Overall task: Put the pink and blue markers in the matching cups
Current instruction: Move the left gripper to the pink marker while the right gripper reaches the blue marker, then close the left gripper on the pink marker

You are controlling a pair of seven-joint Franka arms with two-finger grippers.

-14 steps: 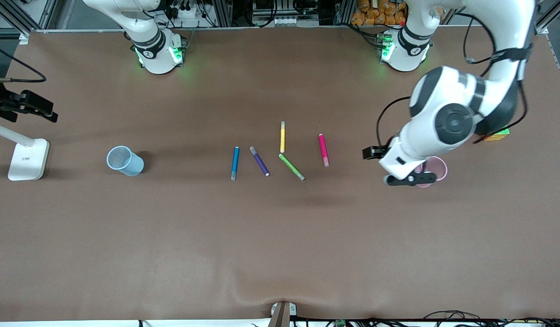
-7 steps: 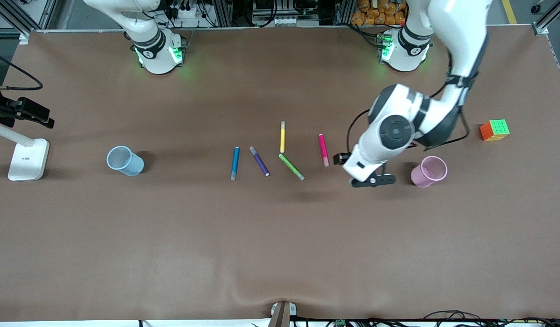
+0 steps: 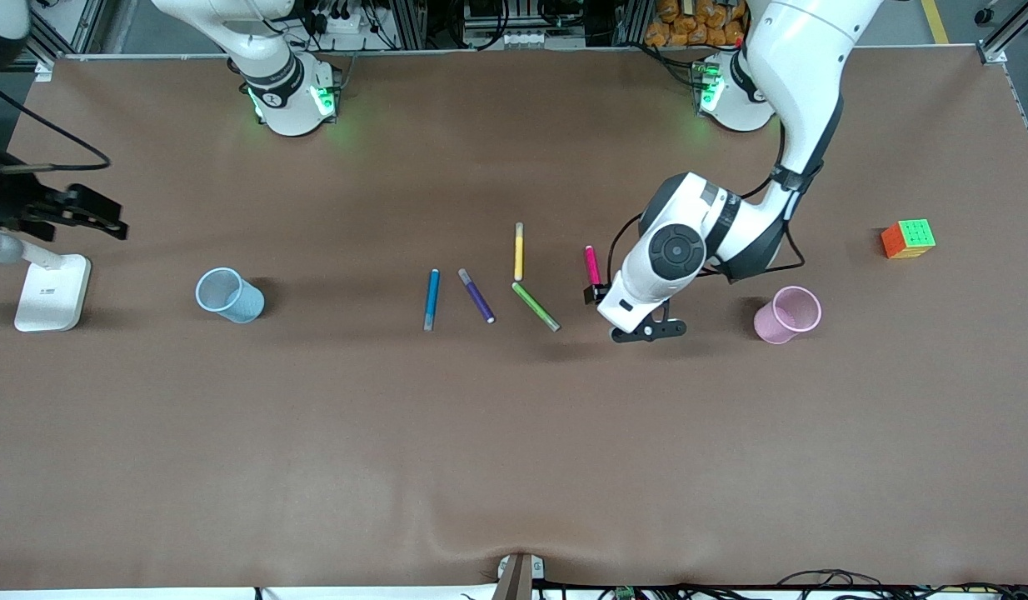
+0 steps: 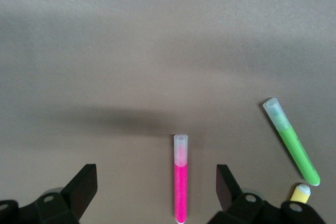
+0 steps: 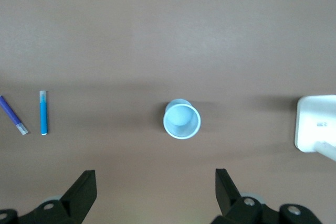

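The left end effector (image 4: 152, 198) hangs over the slim magenta-pink marker (image 3: 591, 264), fingers spread wide and empty, straddling the pen so a straight descent should pinch it across its barrel. The translucent pink plastic cup (image 3: 786, 314) stands on the brown worktop (image 3: 514, 450) toward the left arm's end. The right end effector (image 5: 155, 198), equally wide open and empty, waits above the translucent pale blue cup (image 3: 228, 294); the mid-blue marker (image 3: 431, 298) lies near the purple pen (image 3: 476, 295).

Looking straight down from the right gripper (image 5: 156, 195), fingers spread wide, onto an upright pale blue cup (image 5: 181, 119); a blue marker (image 5: 43, 112) and purple pen (image 5: 13, 114) (partly cropped) lie well apart from it.
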